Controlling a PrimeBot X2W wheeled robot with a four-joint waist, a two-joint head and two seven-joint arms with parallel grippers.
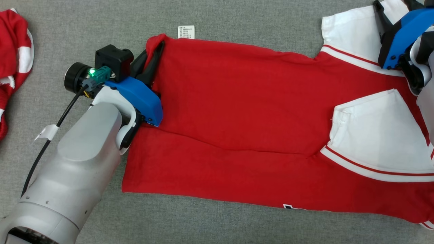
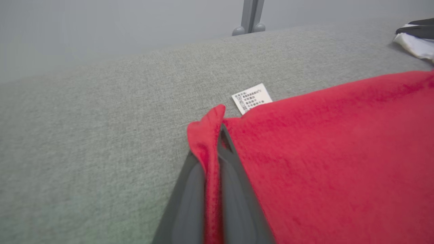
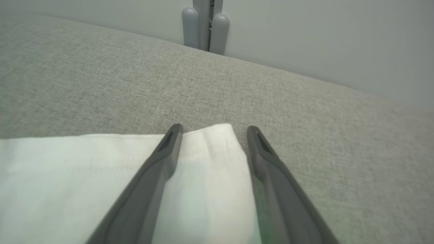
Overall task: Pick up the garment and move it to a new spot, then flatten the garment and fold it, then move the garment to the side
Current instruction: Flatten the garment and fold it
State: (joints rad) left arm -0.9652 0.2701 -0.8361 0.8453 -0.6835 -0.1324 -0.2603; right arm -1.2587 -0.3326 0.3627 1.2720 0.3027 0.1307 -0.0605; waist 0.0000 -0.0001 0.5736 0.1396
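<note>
Left gripper [image 1: 156, 51] is clamped on the garment [image 1: 237, 101] at its hem corner, probably to tug it flat. Right gripper [image 3: 212, 130] sits spread over the white sleeve [image 3: 67, 176], not gripping.

We look over a grey woven fabric surface [image 1: 257, 220] that spreads out under soft, even light. In the right wrist view, a plain pale grey wall [image 3: 322, 40] rises behind its far edge, with a grey post [image 3: 205, 27] at twelve o'clock.

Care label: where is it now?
In the head view the care label lies on the grey surface at the red garment's far edge, right of the left claw.
</note>
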